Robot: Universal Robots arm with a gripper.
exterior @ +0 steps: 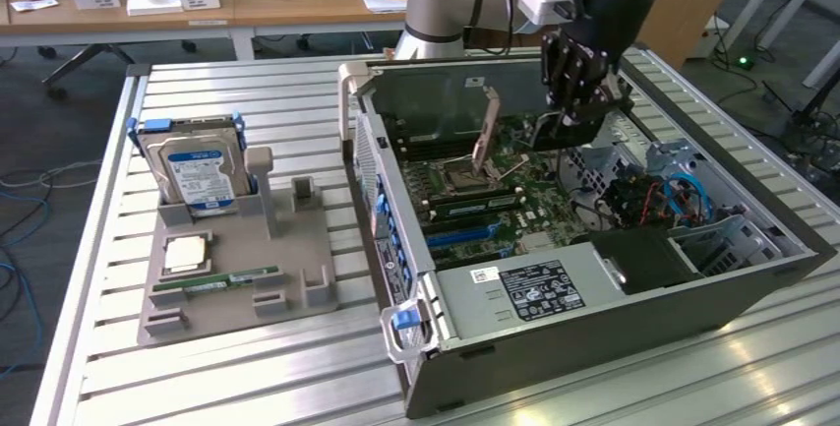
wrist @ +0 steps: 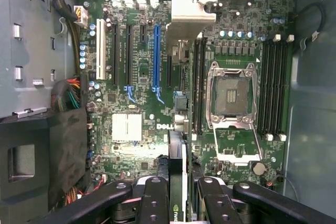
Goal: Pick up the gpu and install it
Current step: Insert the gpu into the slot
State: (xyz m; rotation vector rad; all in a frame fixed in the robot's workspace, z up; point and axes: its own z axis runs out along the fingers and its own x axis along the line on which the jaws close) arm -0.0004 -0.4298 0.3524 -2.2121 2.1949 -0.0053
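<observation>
Slatted table (exterior: 263, 367), open computer case (exterior: 577, 298); gpu (wrist: 177, 153) held edge-on over motherboard (wrist: 131, 103), upper edge clamped between gripper (wrist: 181, 184) jaws; judged light, stiff, fragile

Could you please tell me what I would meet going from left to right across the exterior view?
hard drive → grey holder's upright post → CPU socket → gripper shut on the gpu → blue cables

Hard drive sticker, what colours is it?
Blue and white. The hard drive shows best in the exterior view, standing in the grey holder.
</observation>
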